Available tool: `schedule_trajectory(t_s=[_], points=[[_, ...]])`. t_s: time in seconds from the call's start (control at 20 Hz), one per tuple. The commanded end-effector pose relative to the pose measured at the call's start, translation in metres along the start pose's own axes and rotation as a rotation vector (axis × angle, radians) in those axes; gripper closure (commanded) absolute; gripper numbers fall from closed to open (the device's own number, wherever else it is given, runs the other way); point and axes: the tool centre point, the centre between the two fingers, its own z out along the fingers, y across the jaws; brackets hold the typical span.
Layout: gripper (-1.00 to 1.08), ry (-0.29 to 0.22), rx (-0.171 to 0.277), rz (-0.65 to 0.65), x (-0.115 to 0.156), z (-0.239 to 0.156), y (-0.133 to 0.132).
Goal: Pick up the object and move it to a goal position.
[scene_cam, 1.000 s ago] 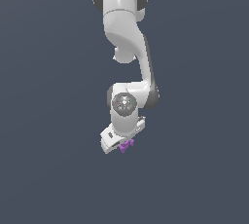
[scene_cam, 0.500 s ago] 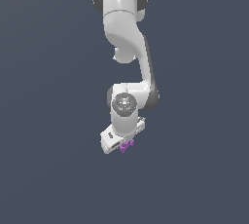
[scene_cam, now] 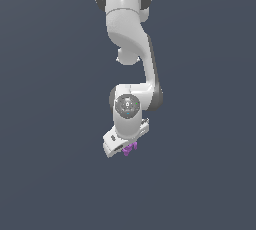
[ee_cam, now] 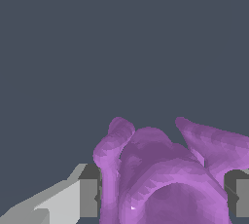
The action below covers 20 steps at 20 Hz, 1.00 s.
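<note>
Between the two jaws sits the small bright purple knobbly object (ee_cam: 160,179), a plastic-looking lump of irregular lobes, and the jaws are drawn in close on it from either side. In the wrist view the grey pad of one finger (ee_cam: 89,196) lies flush against one flank of the purple piece, and the grey pad of the other finger stands at the opposite flank; no gap shows on the first side, while the second contact is at the frame's edge and harder to judge. The white two-fingered gripper (ee_cam: 163,198) is therefore held wide open, with the width of the purple object between its fingers, and it has hold of that object.

Past the fingertips, two rounded lobes and one pointed lobe of the object stick out beyond the pads, and a smooth domed swelling fills the space nearest the camera.

In the exterior view the gripper (scene_cam: 129,149) points down and tilts toward the exterior view's left, with the purple piece (scene_cam: 130,148) showing just under the white hand body. Above the hand comes the round grey-faced wrist joint, then the white glossy Panda arm (scene_cam: 131,39) rising to a bulky shoulder with dark joint caps. Around everything lies a plain dark blue-grey background (scene_cam: 45,124); no surface is visible under the object.
</note>
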Motion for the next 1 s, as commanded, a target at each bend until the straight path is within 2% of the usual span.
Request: schedule_trajectory(t_s=[0.0, 0.45, 0.95], points=[[1.08, 0.001, -0.001, 0.000, -0.002, -0.006, 0.001], [1.08, 0.000, -0.001, 0.000, -0.025, -0.051, 0.002], [1.08, 0.000, -0.001, 0.000, -0.070, -0.145, 0.005]])
